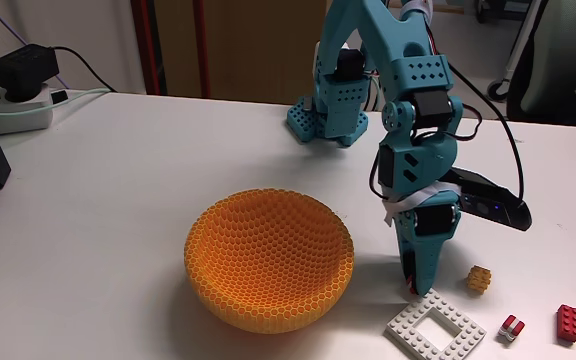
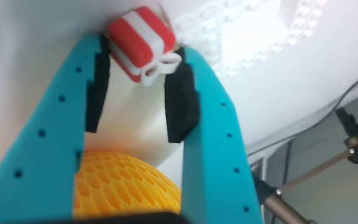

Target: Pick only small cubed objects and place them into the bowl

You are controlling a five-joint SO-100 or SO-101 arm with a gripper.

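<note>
In the wrist view the gripper (image 2: 143,57) is the closest thing. Its two teal fingers (image 2: 55,143), each with a black pad on the inner side, are closed on a red-and-white striped cube (image 2: 140,42), which sits between the tips with a small white ring-shaped part at its lower edge. Behind the cube the studded surface of the white frame plate (image 2: 241,37) is visible, bright and a little blurred. Between the fingers, lower in this view, a part of the orange bowl (image 2: 126,183) appears with its honeycomb pattern.

In the fixed view the nearest things lie along the front edge of the white table (image 1: 118,200). The white frame plate (image 1: 436,328) lies flat, just beside the gripper tip (image 1: 414,290) and touching it or almost. To the right of the plate there is another red-and-white striped cube (image 1: 512,327), and further right a longer red brick (image 1: 569,324). The yellow-orange cube (image 1: 480,278) stands a little behind them, near the gripper. The bowl (image 1: 268,262) stands left of the arm, close to it. The teal arm (image 1: 418,150) comes down steeply here and hides the held cube in this view. Its base (image 1: 326,115) stands further back on the table. At the far left there are a power strip with a black adapter (image 1: 23,75) and cables.
</note>
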